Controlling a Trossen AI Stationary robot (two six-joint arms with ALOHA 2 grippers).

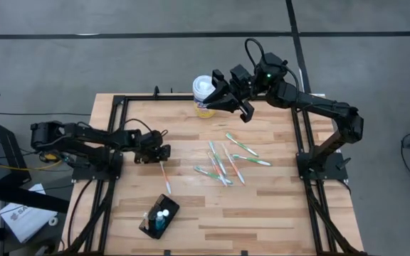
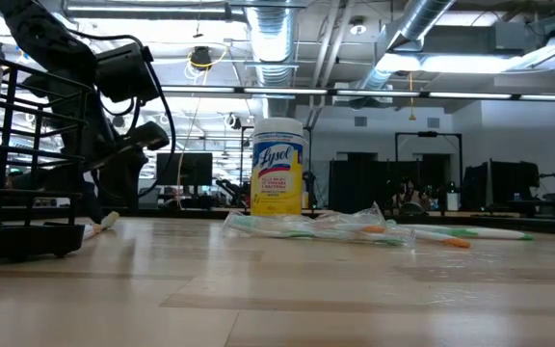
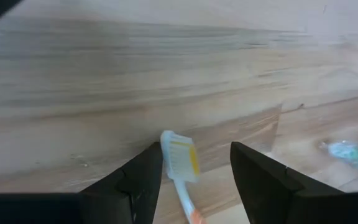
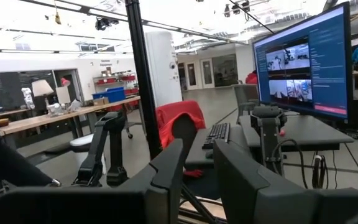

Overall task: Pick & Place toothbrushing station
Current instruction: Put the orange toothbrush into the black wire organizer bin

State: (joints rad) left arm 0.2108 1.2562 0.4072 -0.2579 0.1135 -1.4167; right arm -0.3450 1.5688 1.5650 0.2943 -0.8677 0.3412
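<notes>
Your left gripper (image 1: 164, 152) is sitting low over the surface (image 1: 262, 199) at its left side, jaws spread, with the head of a toothbrush (image 1: 164, 176) lying between them. Nothing is being pinched; the left wrist view shows the bristles (image 3: 180, 157) in the gap, clear of both fingers. Judging by that, you are lining up a pickup, and the brush's handle is pointing back toward the near edge.

The station (image 1: 159, 216), the black holder, is standing on the near left part of the surface, well apart from the gripper. It is already holding a couple of small items, one blue; what they are is hard to make out.

Your right gripper (image 1: 237, 102) is waiting high over the far edge, next to the canister (image 1: 204, 95), its camera looking out into the room. Its jaws are standing slightly apart and holding nothing.

A loose pile of brushes (image 1: 228, 162) is lying mid-surface. In the low view they are blurring together, so you cannot count them there, and the station is being cropped by the left edge.
</notes>
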